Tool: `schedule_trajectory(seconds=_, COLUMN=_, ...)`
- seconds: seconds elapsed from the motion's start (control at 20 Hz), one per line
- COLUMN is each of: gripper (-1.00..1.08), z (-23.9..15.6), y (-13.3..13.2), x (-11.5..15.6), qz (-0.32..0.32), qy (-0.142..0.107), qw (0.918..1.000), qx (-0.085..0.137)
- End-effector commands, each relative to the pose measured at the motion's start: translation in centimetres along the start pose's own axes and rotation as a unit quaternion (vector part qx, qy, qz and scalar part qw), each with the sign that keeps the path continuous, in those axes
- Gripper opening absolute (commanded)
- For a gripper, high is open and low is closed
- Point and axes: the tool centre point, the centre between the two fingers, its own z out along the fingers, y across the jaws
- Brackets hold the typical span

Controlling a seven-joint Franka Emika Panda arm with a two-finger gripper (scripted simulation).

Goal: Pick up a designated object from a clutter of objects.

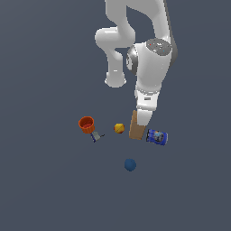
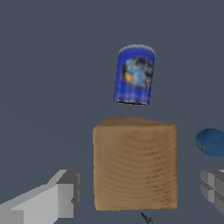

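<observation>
The box (image 1: 136, 129) stands on the dark grey floor (image 1: 45, 189) in the middle of the clutter, partly hidden in the exterior view by the arm (image 1: 146, 67) coming down over it; in the wrist view the box (image 2: 135, 164) sits between the two grey fingers (image 2: 61, 194) of the gripper (image 2: 138, 192), which are spread apart with a gap showing on each side, so nothing is clamped; the blue can (image 1: 157, 136) lies on its side just beside the box on the exterior view's right; the yellow ball (image 1: 119, 128) lies near on the exterior view's left; farther left the orange cup (image 1: 86, 124) sits with the small grey tool (image 1: 96, 136) beside it; the dark blue ball (image 1: 130, 164) rests apart, nearer the camera.
</observation>
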Motion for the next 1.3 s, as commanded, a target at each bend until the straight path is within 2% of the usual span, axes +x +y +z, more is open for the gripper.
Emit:
schedule_trajectory(seconds=0.0, gripper=1.0, z=0.5, y=0.0, x=0.0, qz=0.0, qy=0.0, qw=1.0, qx=0.0)
schedule_trajectory(seconds=0.4, gripper=1.0, z=3.8, y=-0.1, x=0.0, qz=-0.002, qy=0.0, qw=1.0, qx=0.0)
schedule_trajectory(seconds=0.7, gripper=1.0, z=4.8, y=-0.1, x=0.0, qz=-0.002, qy=0.0, qw=1.0, qx=0.0)
schedule_trajectory(seconds=0.75, gripper=-1.0, z=4.8, y=-0.1, x=0.0, qz=-0.002, qy=0.0, qw=1.0, qx=0.0)
schedule_trajectory(seconds=1.25, gripper=-1.0, z=4.7, y=0.0, x=0.0, qz=-0.002, qy=0.0, qw=1.0, qx=-0.001)
